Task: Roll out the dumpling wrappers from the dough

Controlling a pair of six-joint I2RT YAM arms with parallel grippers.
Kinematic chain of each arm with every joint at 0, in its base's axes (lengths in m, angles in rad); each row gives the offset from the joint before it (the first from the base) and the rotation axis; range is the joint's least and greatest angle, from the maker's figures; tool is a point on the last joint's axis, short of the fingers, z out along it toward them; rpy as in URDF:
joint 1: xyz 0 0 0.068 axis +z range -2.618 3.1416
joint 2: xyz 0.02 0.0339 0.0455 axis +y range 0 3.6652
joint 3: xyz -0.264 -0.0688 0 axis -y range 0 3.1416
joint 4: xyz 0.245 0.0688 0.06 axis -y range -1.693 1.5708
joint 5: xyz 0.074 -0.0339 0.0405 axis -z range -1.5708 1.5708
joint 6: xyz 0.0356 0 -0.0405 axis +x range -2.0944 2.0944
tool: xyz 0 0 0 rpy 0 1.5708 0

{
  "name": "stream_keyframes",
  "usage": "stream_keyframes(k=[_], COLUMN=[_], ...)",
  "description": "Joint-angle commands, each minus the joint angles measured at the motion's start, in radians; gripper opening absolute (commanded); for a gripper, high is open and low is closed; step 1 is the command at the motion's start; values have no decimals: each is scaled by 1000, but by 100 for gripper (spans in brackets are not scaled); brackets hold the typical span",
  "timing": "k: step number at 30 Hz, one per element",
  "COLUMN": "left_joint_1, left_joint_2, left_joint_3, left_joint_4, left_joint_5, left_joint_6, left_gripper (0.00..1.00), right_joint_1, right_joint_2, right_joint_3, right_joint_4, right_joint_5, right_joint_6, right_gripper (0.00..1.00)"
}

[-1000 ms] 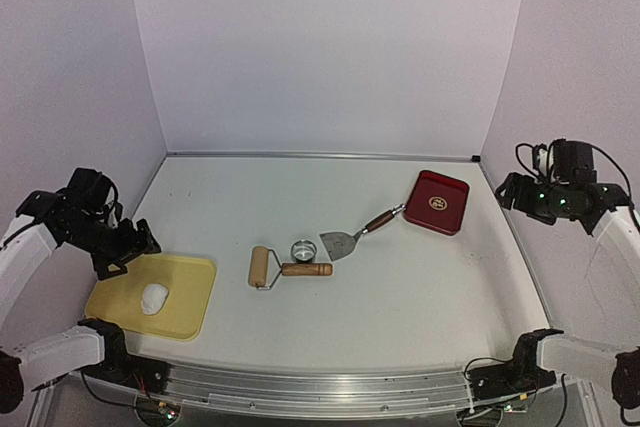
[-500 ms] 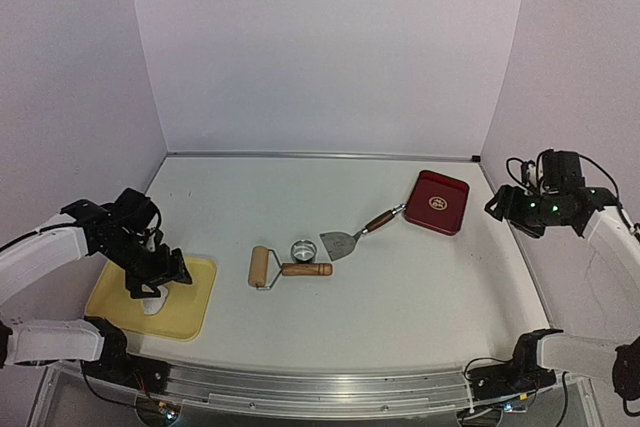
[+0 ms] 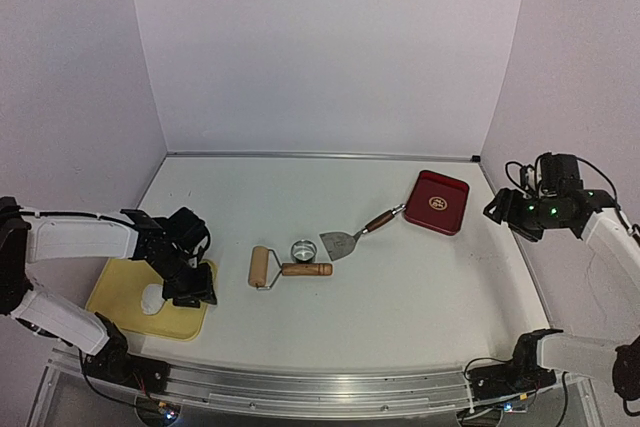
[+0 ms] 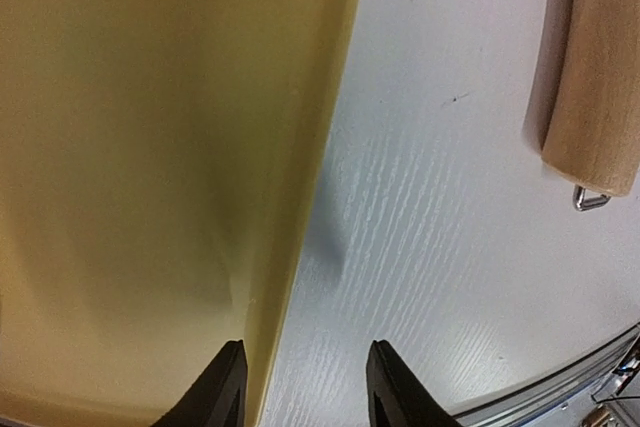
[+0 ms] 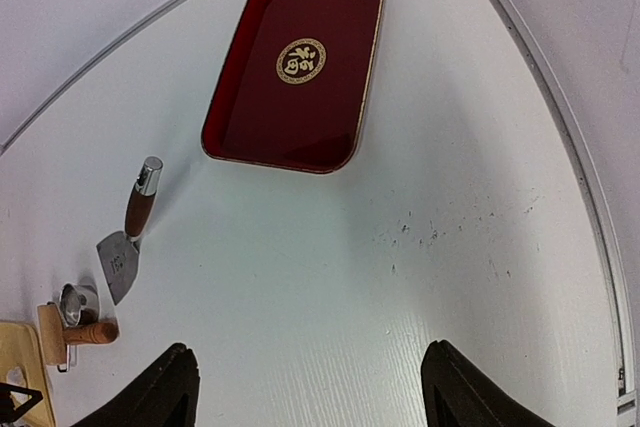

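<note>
Left claw (image 4: 305, 392) now past dough (image 3: 152, 299), astride board (image 4: 150, 147) edge, narrowing, empty | right claw (image 5: 310, 397) gapes idle | I judge rolling unstarted

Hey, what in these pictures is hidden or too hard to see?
Dough: top view, left arm crowds it, contact unclear; outside left wrist view.
Rolling pin: left wrist view, cut by right edge.
Ring cutter: right wrist view, too small.
Yellow board: right wrist view, cut by left edge.
</note>
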Motion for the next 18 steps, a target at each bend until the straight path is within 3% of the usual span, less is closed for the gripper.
stream_keyframes(k=[1,11,18], left_joint_1=[-17,-101,-257], left_joint_2=[50,139,169], left_joint_3=[-28,-61,-43], left_joint_4=[101,188,201], left_joint_5=[0,71,109], left_joint_6=[-22,-97,-198], left_gripper=[37,3,0], right_joint_1=[4,5,6], right_joint_2=[7,35,71], right_joint_3=[-4,-18,-25], right_joint_4=[14,26,39], right_joint_5=[-1,-7,-16], right_joint_6=[6,1,-12], right_gripper=[77,77,77])
